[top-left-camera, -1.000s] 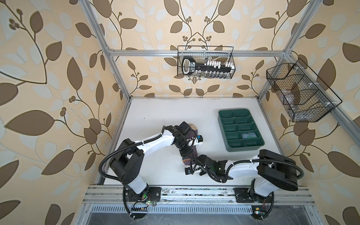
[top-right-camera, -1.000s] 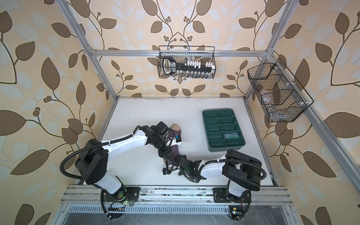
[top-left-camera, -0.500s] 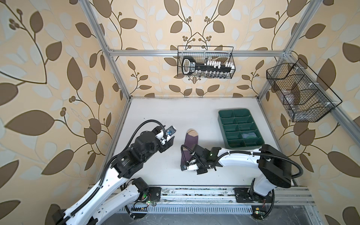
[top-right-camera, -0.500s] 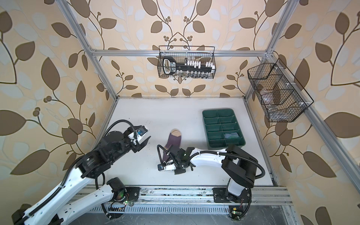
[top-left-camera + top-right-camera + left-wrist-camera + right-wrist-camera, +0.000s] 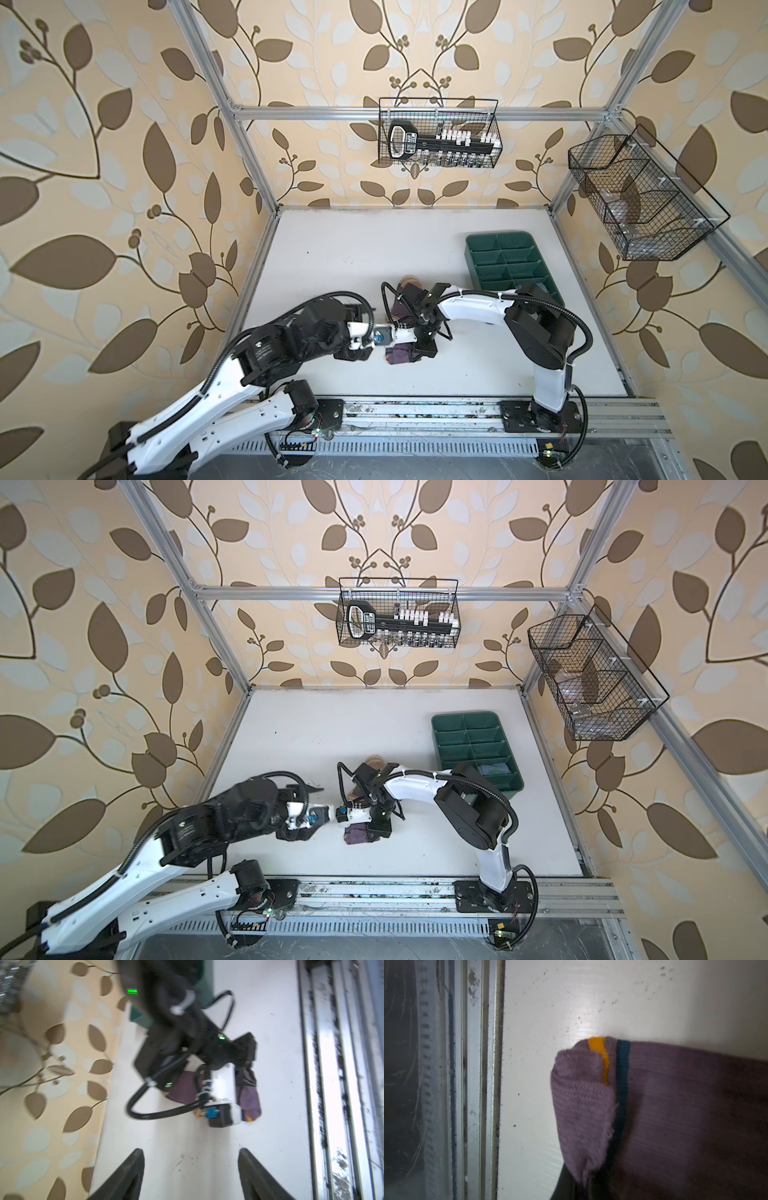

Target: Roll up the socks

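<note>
ok so starting at the right gripper: its jaws are pinched together on the cuff end of the purple knit ankle sock (tan toe, orange and navy stripe). In the right wrist view that cuff looks flipped over on itself, so I'd guess the roll has only just started. The sock lies on the white tabletop on the side of the dark green plastic compartment tray that faces the left arm. Its long axis runs roughly parallel to the tray's long side, with the toe level with the tray's nearer half and the cuff out past the tray's near end. The left gripper is wide open with nothing between the fingers. It sits on the far side of the sock from the tray and points across the sock's length, with the right arm's wrist between it and the fabric. So the right arm is the closer one, and rolling means going cuff to toe along that axis. There's also a grey-blue bundle in a compartment toward the tray's near end. It's probably the other sock, but too small to be sure.
</note>
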Action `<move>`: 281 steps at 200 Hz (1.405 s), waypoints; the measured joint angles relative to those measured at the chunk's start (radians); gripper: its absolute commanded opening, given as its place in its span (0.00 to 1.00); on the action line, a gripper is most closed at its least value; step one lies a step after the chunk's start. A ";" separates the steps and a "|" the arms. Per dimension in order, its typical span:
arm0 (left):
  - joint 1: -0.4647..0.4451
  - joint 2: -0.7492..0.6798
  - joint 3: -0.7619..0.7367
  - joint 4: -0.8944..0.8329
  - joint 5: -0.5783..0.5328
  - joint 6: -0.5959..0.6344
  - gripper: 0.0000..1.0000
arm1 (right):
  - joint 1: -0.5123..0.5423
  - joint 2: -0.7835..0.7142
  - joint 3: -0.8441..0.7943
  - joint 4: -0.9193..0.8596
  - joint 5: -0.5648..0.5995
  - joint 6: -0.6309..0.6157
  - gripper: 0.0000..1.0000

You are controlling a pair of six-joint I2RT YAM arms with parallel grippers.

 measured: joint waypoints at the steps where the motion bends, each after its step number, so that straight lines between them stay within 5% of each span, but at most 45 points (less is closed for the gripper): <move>1: -0.008 0.002 -0.005 0.002 -0.004 0.001 0.74 | -0.001 0.002 0.002 -0.002 -0.001 0.000 0.04; 18: -0.170 0.088 -0.124 0.064 -0.089 0.006 0.71 | -0.019 0.019 0.024 -0.026 -0.010 -0.004 0.04; 35: -0.237 0.210 -0.213 0.156 -0.131 0.002 0.69 | -0.034 0.032 0.044 -0.047 -0.011 -0.010 0.05; 77: -0.240 0.398 -0.284 0.382 -0.201 -0.058 0.65 | -0.044 0.047 0.067 -0.072 -0.010 -0.018 0.06; 129: -0.241 0.614 -0.284 0.605 -0.301 -0.129 0.45 | -0.045 0.049 0.071 -0.078 -0.011 -0.024 0.06; 162: -0.241 0.741 -0.266 0.687 -0.385 -0.176 0.10 | -0.049 0.049 0.070 -0.083 -0.010 -0.026 0.07; 198: -0.241 0.832 -0.203 0.693 -0.456 -0.207 0.00 | -0.077 0.004 0.012 -0.042 0.008 -0.022 0.18; 233: -0.229 0.815 -0.169 0.610 -0.361 -0.211 0.00 | -0.123 -0.199 -0.200 0.121 0.069 0.034 0.35; 281: 0.005 0.658 -0.127 0.352 0.071 -0.214 0.05 | -0.238 -0.595 -0.407 0.426 0.324 0.178 0.36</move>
